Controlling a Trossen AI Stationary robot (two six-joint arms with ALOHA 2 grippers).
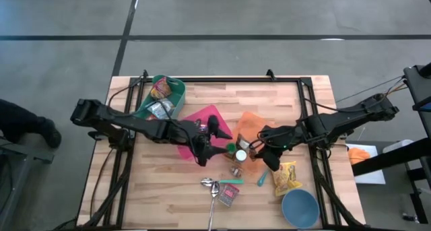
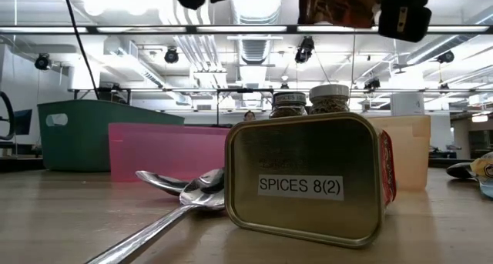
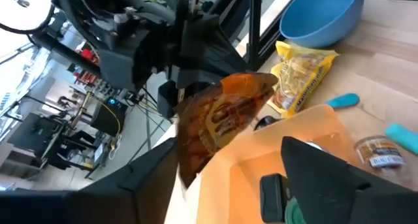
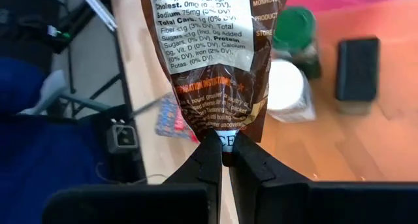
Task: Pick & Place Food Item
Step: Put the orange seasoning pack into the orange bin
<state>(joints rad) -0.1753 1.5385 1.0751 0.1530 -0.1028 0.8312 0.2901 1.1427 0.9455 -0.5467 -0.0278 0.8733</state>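
Nearest the low camera, a gold metal tin labelled "SPICES 8(2)" (image 2: pixel 308 179) lay on its side on the wooden tabletop (image 1: pixel 161 190), with two steel spoons (image 2: pixel 181 193) just beside it, near the front edge. Behind the tin stood two glass spice jars (image 2: pixel 308 101), a pink plastic tray (image 2: pixel 166 150) and an orange plastic tray (image 2: pixel 404 150).

Right end effector (image 4: pixel 222 145) was pinched shut on the sealed edge of a brown printed food packet (image 4: pixel 212 61), holding it lifted above the orange tray near the tabletop's middle. Left end effector (image 3: pixel 228 172) hovered over the pink tray, its fingers (image 3: pixel 326 175) spread apart and holding nothing, the packet just beyond them.

Toward the front right corner lay a yellow snack bag (image 1: pixel 286 177) and a blue bowl (image 1: pixel 300 208). At the back left corner sat a green bin (image 1: pixel 161 100) holding packets.
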